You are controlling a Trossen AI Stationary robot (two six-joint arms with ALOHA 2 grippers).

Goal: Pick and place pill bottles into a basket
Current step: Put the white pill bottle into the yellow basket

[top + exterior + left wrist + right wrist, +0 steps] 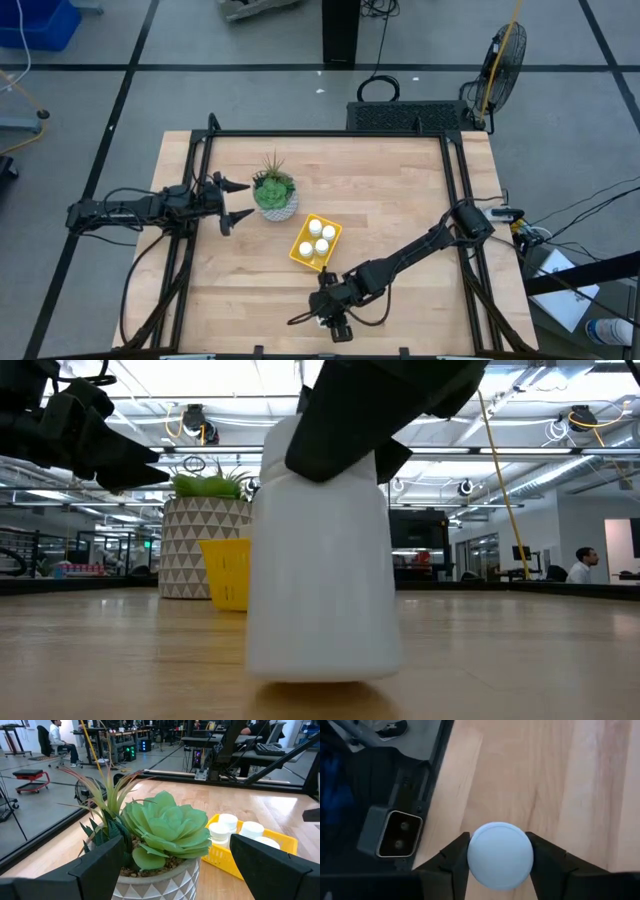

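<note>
My right gripper [335, 320] is near the table's front edge, shut on a white pill bottle [322, 550] that fills the low view. Its round white cap [500, 855] shows between the fingers in the right wrist view. The yellow basket [300, 252] lies mid-table with several white bottles [320, 238] standing in it; it also shows in the left wrist view [280, 842]. My left gripper [238, 201] is open and empty, held above the table just left of the plant pot [276, 205]. My right gripper pinches the bottle between its two fingers [456, 862], one on each side of its upper part just below the cap [470, 857]. The fingers come from above, pointing down. The bottle stands upright with its base [322, 672] at the table top; whether it touches, I cannot tell.
A white patterned pot with a green plant [160, 827] stands just left of the basket, right in front of my left gripper. A black frame [330, 134] runs round the table. A small camera box [390, 835] sits at the front edge near the held bottle.
</note>
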